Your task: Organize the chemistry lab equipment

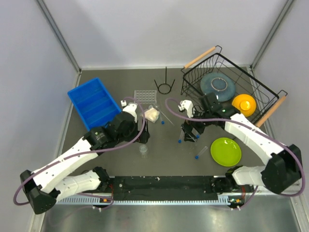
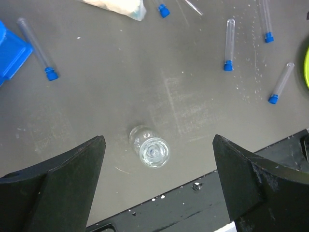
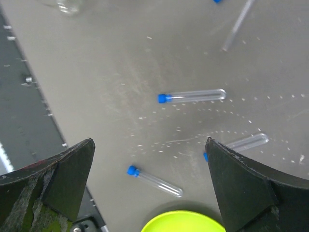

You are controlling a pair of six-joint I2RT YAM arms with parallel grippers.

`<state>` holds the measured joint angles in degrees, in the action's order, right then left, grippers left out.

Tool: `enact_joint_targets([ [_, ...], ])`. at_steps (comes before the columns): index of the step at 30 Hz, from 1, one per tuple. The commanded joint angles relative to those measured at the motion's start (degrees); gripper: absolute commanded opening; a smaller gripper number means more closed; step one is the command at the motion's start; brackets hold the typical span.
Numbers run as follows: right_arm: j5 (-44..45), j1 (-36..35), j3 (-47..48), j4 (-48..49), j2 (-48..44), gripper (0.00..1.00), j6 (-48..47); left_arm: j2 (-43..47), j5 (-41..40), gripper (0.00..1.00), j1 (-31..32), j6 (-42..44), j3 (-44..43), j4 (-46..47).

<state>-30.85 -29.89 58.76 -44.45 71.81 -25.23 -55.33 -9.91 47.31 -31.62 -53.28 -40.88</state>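
My left gripper (image 1: 143, 137) is open and empty. In the left wrist view it (image 2: 158, 145) hangs over the small clear cup (image 2: 149, 147), which lies between the spread fingers near the table's front edge (image 1: 143, 150). My right gripper (image 1: 189, 135) is open and empty above several loose clear tubes with blue caps; in its wrist view it (image 3: 149, 142) has tubes below it (image 3: 192, 96) (image 3: 154, 180) (image 3: 244, 142). The clear grid rack (image 1: 145, 95), the black ring stand (image 1: 164, 86) and the cream-filled piece (image 1: 152, 114) sit further back.
A blue tray (image 1: 91, 101) stands at the left. A black wire basket (image 1: 260, 89) at the back right holds a grey plate (image 1: 218, 85) and an orange bowl (image 1: 244, 104). A green plate (image 1: 225, 151) lies front right, close to one tube.
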Motion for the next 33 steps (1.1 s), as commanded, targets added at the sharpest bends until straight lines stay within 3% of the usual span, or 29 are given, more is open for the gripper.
enact_joint_targets([
  [1, 13.2, -0.6, -3.6, 9.4, 2.6, 0.98, 4.4, 4.2, -5.4, 0.99, 0.1, -3.2, 2.2, 3.9],
  [5, 24.4, -0.8, -6.9, 12.7, 3.9, 0.9, 6.7, 7.4, -6.8, 0.99, 0.1, -4.7, 4.1, 4.5],
  [13, 33.1, -0.8, -9.5, 17.5, 8.5, 0.74, 9.8, 7.4, -6.1, 0.99, 0.1, -5.0, 4.9, 5.8],
  [33, 31.0, 3.1, -8.7, 18.3, 19.8, 0.36, 14.2, 11.2, -5.0, 0.99, 0.2, -6.2, 7.9, 7.4],
])
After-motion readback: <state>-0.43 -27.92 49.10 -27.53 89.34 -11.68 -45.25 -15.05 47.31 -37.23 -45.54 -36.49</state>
